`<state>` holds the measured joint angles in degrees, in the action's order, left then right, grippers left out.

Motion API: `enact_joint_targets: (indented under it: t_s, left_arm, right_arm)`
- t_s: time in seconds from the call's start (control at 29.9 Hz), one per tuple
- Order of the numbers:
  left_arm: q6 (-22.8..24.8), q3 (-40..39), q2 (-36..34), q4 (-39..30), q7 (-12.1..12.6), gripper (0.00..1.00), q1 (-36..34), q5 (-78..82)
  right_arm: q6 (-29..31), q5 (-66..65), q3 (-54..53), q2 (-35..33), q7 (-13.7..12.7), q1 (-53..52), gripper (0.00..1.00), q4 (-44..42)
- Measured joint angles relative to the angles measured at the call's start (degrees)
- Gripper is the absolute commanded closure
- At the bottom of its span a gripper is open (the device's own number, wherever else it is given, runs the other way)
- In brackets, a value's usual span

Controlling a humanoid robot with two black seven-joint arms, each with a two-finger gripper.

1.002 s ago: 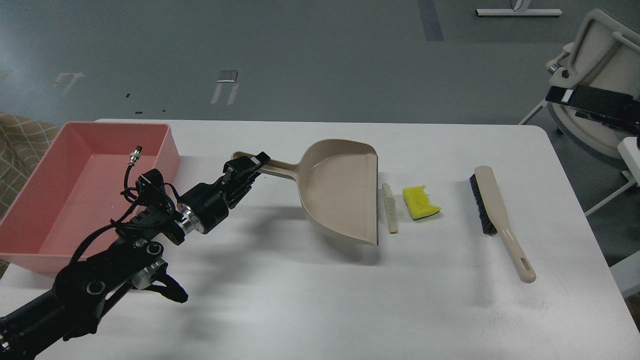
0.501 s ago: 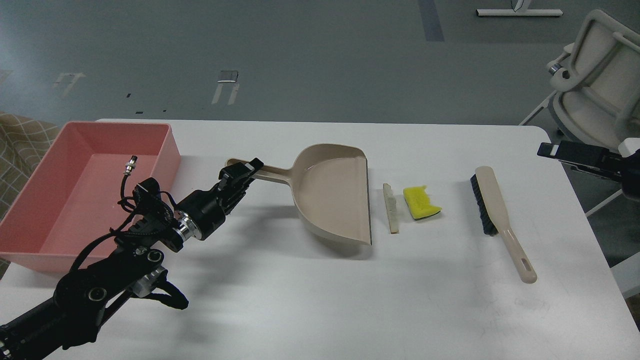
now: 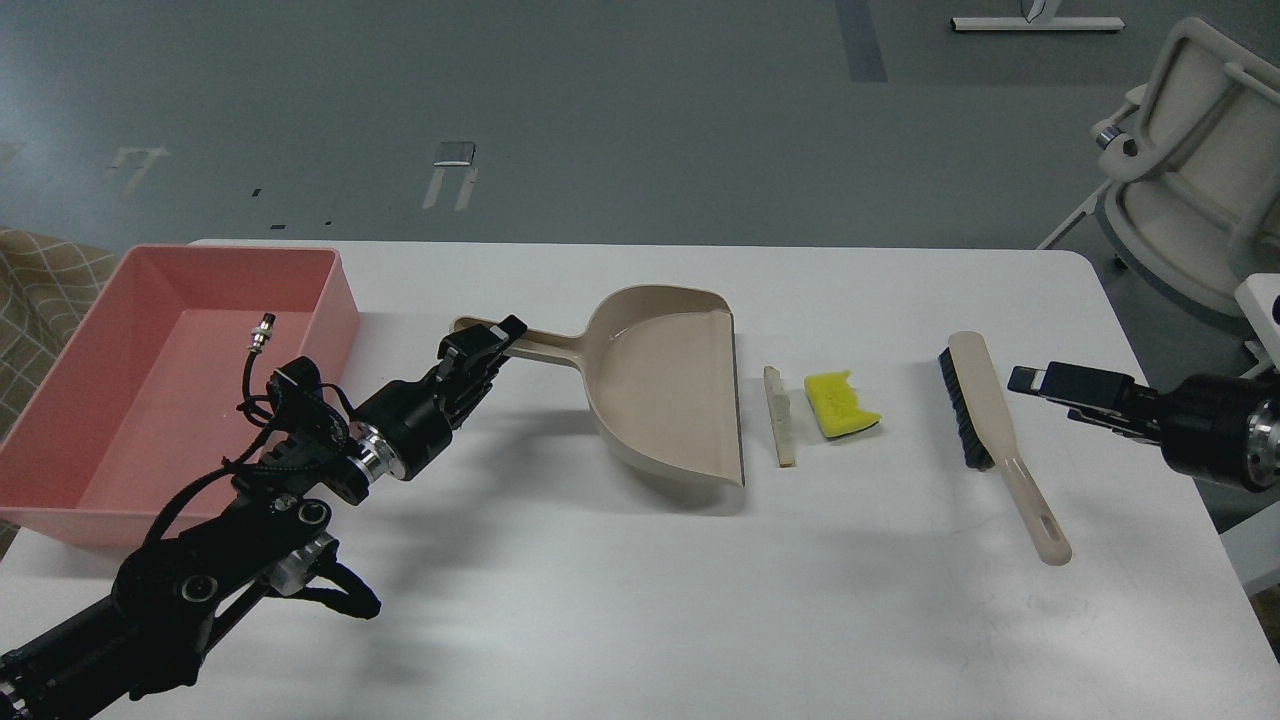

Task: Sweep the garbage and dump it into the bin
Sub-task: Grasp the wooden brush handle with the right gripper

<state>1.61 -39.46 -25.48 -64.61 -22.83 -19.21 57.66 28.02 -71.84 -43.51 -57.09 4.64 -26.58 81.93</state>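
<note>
**Dustpan gripped, scraps on the table**

Left gripper (image 3: 487,347) is clamped on the beige plastic dustpan (image 3: 670,380) handle. Right gripper (image 3: 1040,381) hovers beside the long-handled beige brush (image 3: 985,425); its finger state cannot be told. Thin pale beige strip (image 3: 781,415) and jagged yellow sponge piece (image 3: 838,404) lie between dustpan and brush. Shallow pink plastic tub (image 3: 340,300) sits far left.

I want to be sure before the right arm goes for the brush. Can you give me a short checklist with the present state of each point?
1. Left tool closed on the dustpan handle: ok.
2. Dustpan mouth faces the beige strip and yellow sponge piece, both just right of its edge: ok.
3. Brush lies free on the table, right of the scraps: ok.
4. Right tool beside the brush, not touching it: ok.
5. Right tool open enough for the brush: cannot tell, its fingers are not distinguishable.
6. Pink bin reachable at the left: ok; nothing seen inside.
</note>
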Motion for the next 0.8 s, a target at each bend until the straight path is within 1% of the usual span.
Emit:
enact_joint_targets:
  t_s: [0.17,0.23,0.3,0.33,0.4,0.5,0.57,0.7,0.8]
  left_arm:
    - [-0.16,0.17,1.35,0.09,0.05,0.86,0.14,-0.01]
    - [-0.53,0.18,1.74,0.09,0.11,0.86,0.20,-0.01]
    - [-0.83,0.18,1.97,0.09,0.11,0.86,0.22,-0.01]
    - [-0.91,0.18,1.99,0.09,0.11,0.86,0.22,-0.04]
    - [-0.98,0.10,2.02,0.10,0.11,0.86,0.22,-0.08]
    - [-1.03,0.03,2.15,0.10,0.10,0.86,0.22,-0.08]
    - [-1.07,0.03,2.18,0.10,0.05,0.86,0.22,-0.03]
    - [-1.09,0.03,2.17,0.10,-0.12,0.86,0.23,-0.02]
    - [-1.09,0.04,2.13,0.10,-0.24,0.85,0.23,-0.05]
  right_arm:
    - [0.00,-2.42,-0.14,-0.12,-2.68,-0.04,0.02,-2.15]
    - [-0.03,-2.47,-0.16,0.00,-3.36,-0.08,0.05,-2.38]
    - [-0.03,-2.22,-0.17,0.23,-4.56,-0.12,0.06,-2.02]
    - [-0.03,-2.02,-0.19,0.48,-5.44,-0.12,0.09,-1.56]
    - [-0.04,-1.90,-0.21,1.32,-7.21,-0.12,0.10,-0.90]
    - [-0.03,-1.82,-0.20,3.71,-10.67,-0.01,0.10,-0.45]
    - [-0.03,-1.81,-0.20,5.10,-12.04,0.02,0.10,-0.31]
    - [-0.03,-1.80,-0.06,6.44,-13.63,0.13,0.10,-0.40]
    - [-0.03,-1.83,0.00,6.60,-14.35,1.10,0.09,-0.59]
